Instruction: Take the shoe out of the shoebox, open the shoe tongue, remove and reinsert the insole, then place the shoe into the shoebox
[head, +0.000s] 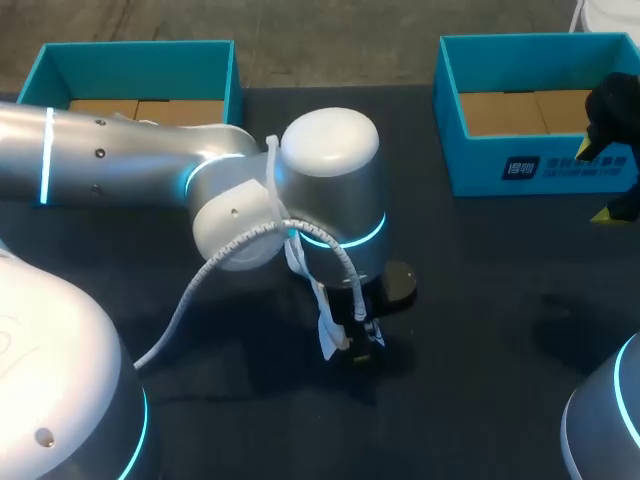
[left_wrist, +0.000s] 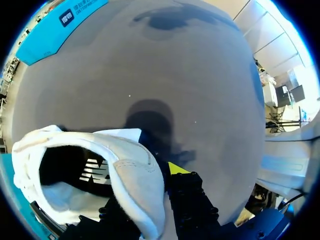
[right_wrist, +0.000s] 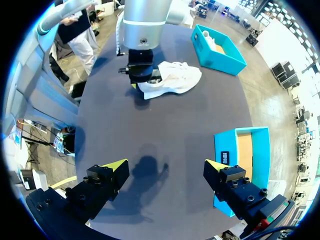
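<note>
A white shoe (right_wrist: 172, 77) stands upright on the dark table, its opening facing my left wrist camera (left_wrist: 135, 175). My left gripper (left_wrist: 150, 200) stands at the heel with the collar wall pinched between its fingers; one yellow tip (left_wrist: 177, 167) shows outside the shoe, and the shoe hides the other. In the head view my left arm covers the shoe, and the left gripper (head: 362, 335) points down at the table's middle. My right gripper (right_wrist: 165, 167) hangs open above bare table near the right teal shoebox (head: 530, 170), with nothing between its fingers.
A second teal box (head: 235, 75) stands at the back left, just beyond the shoe (right_wrist: 220, 47), with something white inside. The right box (right_wrist: 227, 145) shows a cardboard floor. My left arm (head: 200, 170) spans the table's middle.
</note>
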